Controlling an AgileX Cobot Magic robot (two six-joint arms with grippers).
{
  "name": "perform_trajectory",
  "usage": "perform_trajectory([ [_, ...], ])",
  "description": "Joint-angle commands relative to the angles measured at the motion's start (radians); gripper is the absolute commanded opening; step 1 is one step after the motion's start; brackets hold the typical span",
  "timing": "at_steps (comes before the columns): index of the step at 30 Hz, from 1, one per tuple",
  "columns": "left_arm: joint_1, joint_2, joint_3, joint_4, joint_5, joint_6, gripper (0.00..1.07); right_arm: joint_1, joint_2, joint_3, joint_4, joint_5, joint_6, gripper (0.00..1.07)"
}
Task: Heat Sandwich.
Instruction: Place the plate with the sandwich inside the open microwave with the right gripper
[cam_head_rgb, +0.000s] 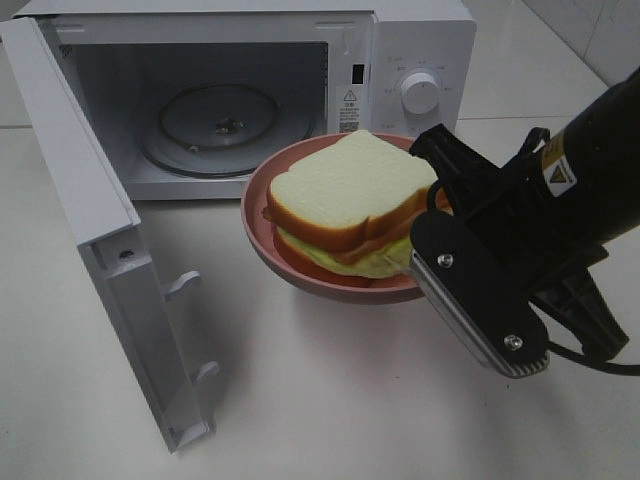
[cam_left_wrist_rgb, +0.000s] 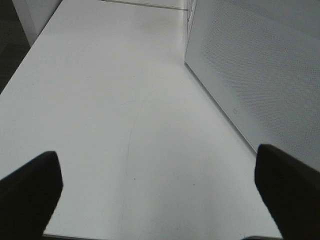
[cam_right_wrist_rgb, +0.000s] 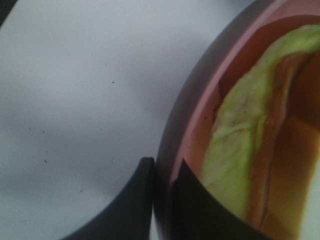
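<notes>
Sandwich (cam_head_rgb: 345, 200) is sitting on the round pink plate (cam_head_rgb: 300, 278), and that plate is hanging just in front of the open microwave (cam_head_rgb: 425, 50), apparently lifted off the table (cam_head_rgb: 330, 400), going by the shadow beneath it. The right gripper (cam_right_wrist_rgb: 162, 172) is pinching the plate's rim, one finger outside the wall and one inside, so it is carrying the food without squashing the bread. The door (cam_head_rgb: 90, 240) is standing swung wide to the left, leaving the glass turntable (cam_head_rgb: 215, 125) exposed to take the load. The left gripper (cam_left_wrist_rgb: 160, 190) is idling with fingers spread wide over bare tabletop, holding nothing, beside a white panel that looks like the door. Next, I'd judge, the plate is needing a level slide inside.
</notes>
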Motion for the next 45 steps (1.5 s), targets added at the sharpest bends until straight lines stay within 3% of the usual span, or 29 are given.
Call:
perform_trajectory([
  [1, -0.005, -0.022, 0.000, 0.000, -0.011, -0.003, 0.98, -0.035, 0.021, -0.003, 0.036, -0.033, -0.070, 0.03],
  [24, -0.005, -0.022, 0.000, 0.000, -0.011, -0.003, 0.98, -0.040, 0.217, -0.014, 0.104, -0.341, -0.140, 0.04],
  [45, -0.005, -0.022, 0.000, 0.000, -0.011, -0.003, 0.98, -0.040, 0.448, -0.243, 0.114, -0.341, -0.136, 0.04],
])
